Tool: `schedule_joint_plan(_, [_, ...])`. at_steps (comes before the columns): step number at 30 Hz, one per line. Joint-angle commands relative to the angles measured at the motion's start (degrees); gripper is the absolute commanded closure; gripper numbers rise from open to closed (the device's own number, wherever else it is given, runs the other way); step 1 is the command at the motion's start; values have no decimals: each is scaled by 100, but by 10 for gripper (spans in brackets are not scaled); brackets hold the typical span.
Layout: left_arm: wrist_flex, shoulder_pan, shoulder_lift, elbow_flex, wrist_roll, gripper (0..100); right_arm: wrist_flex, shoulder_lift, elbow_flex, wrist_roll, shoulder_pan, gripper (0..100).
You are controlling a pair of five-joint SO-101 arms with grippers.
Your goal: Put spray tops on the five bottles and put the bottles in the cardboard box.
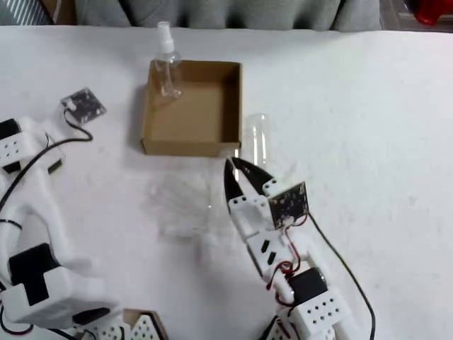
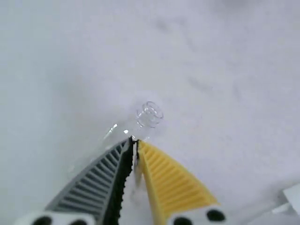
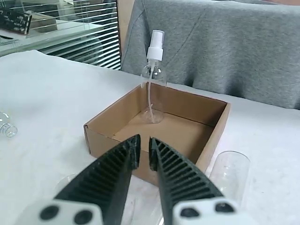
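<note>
1 of 5 done, by my read: the clear round-shouldered plastic bottle with a white spray top (image 1: 168,67) stands upright in the far left corner of the shallow brown cardboard box (image 1: 185,146). A clear uncapped cylindrical bottle (image 1: 255,138) lies just outside the box's near right corner, beside the wall. A faint cluster of clear bottles (image 1: 180,205) lies on the white felt-like table cover (image 1: 368,106) near the box's front side; I can't count them. The right gripper (image 3: 144,143), with black ribbed fingers, points at the box's front wall. Its jaws are nearly together with only a slit between them, and it holds nothing. The left gripper (image 2: 133,142), with one grey and one yellow ribbed finger, has its tips closed right at the shoulder of a lying open-necked clear bottle (image 2: 150,114). I can't tell whether it pinches the wall. Likely step: fetch the next bottle for capping. The bottles are smooth, thin-walled and round, so they will roll and slip. The next move needs the jaws opened wide, a grip across the body, and the neck kept up for the top.
</note>
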Motion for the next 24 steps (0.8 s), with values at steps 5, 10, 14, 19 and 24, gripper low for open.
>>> schedule_joint_plan(5, [167, -154, -224, -325, -1319, 980, -4, -22, 35, 44, -40, 982])
schedule_joint_plan(10, [79, -154, -215, -387, -1477, 889, -4, -22, 35, 44, -40, 982])
schedule_joint_plan(14, [-316, -215, -207, -378, -1459, 737, -4, -22, 35, 44, -40, 982])
schedule_joint_plan(19, [-484, -444, 295, -923, -1495, 691, -4, -22, 44, 44, -40, 982])
schedule_joint_plan(24, [404, -620, 1516, -2532, -1512, 688, -4, -22, 44, 44, -40, 982])
